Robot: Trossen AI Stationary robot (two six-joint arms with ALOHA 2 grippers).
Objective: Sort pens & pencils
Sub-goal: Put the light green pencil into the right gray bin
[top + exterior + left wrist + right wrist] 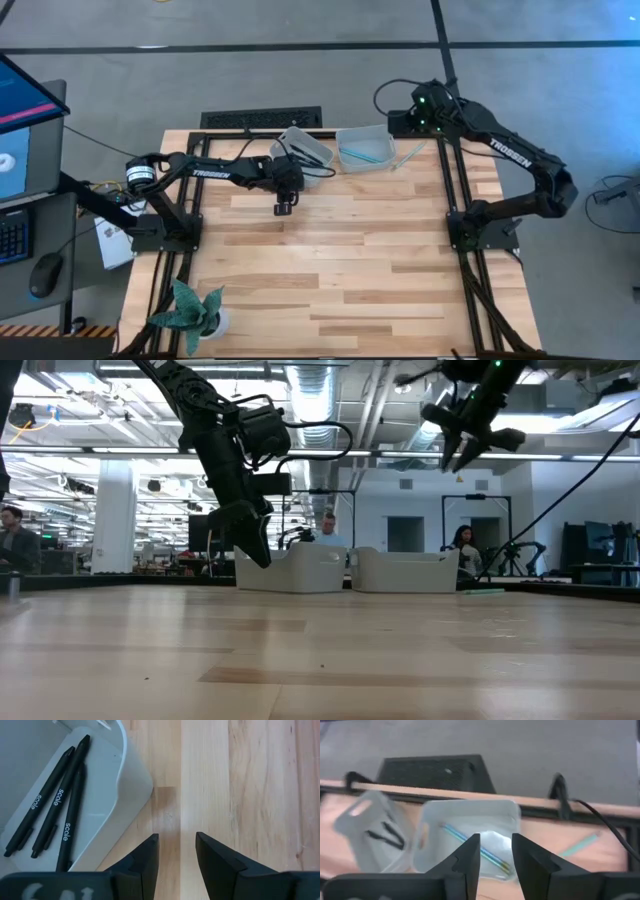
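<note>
Risk at this moment sits mostly on the right side of the table, but I go from the left. Three black pens [52, 812] lie side by side in the left bin [303, 148], so this group looks finished. The left gripper [284, 206] hangs above bare wood just beside that bin, its fingers [145, 862] a narrow gap apart and holding nothing; if it swings back toward the bin without lifting, it could knock the thin wall and push the bin out of place. Next to it stands the right bin [364, 147], touching or almost touching the left one, with two teal sticks [476, 847] lying in it. The third teal stick [408, 155] is still outside, on the table just beside the right bin and close to the far edge and the black frame rail. This one I judge to be the remaining work. The right gripper [495, 857] is raised high over the far right corner, its fingers a little apart and empty. Such a thin stick lying flat is hard to pinch: if the fingers come down slightly off its line it may roll away, perhaps over the edge or against the rail. A descent too near the bin could also strike its wall and shift both bins.
</note>
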